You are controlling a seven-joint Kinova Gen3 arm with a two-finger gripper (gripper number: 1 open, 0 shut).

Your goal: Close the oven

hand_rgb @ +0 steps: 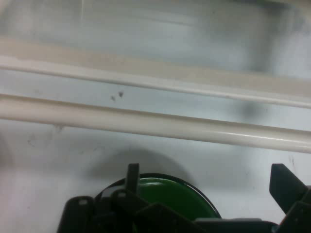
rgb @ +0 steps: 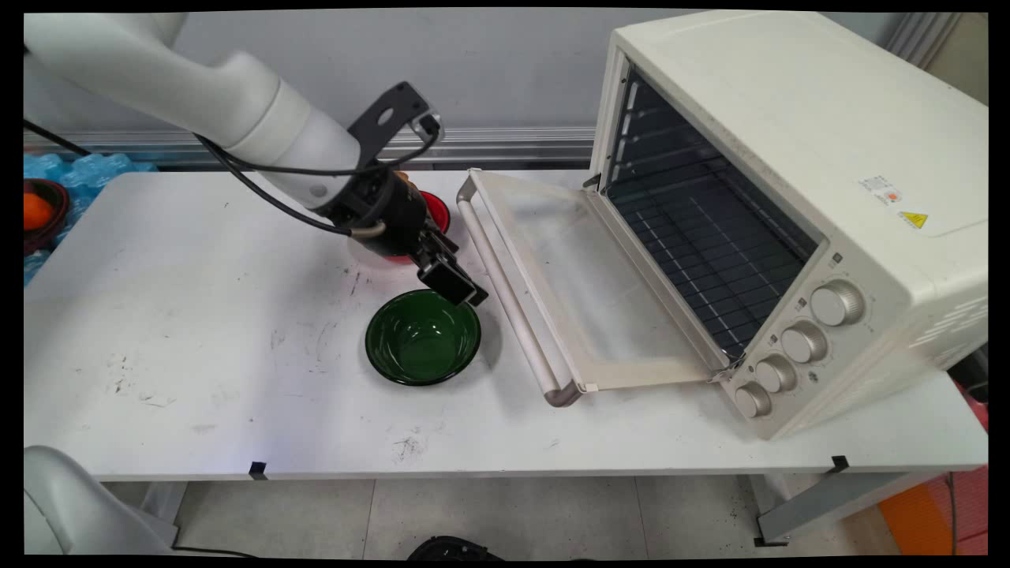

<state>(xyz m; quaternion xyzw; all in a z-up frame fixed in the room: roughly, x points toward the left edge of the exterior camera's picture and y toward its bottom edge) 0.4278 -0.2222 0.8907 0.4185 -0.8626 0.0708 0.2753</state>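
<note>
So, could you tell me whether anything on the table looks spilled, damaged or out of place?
Nothing spilled or broken. The white table carries dark scuffs, the toaster oven stands with its door folded down flat, and the green bowl sits upright and empty beneath the tool.

The green bowl (rgb: pixel 423 338) looks glossy and smooth. Right of it, the oven (rgb: pixel 797 213) has a matt cream casing, a clear glass door (rgb: pixel 588 292) and metal wire racks (rgb: pixel 706 244). The table (rgb: pixel 197 355) beneath is matt white, scuffed.
</note>
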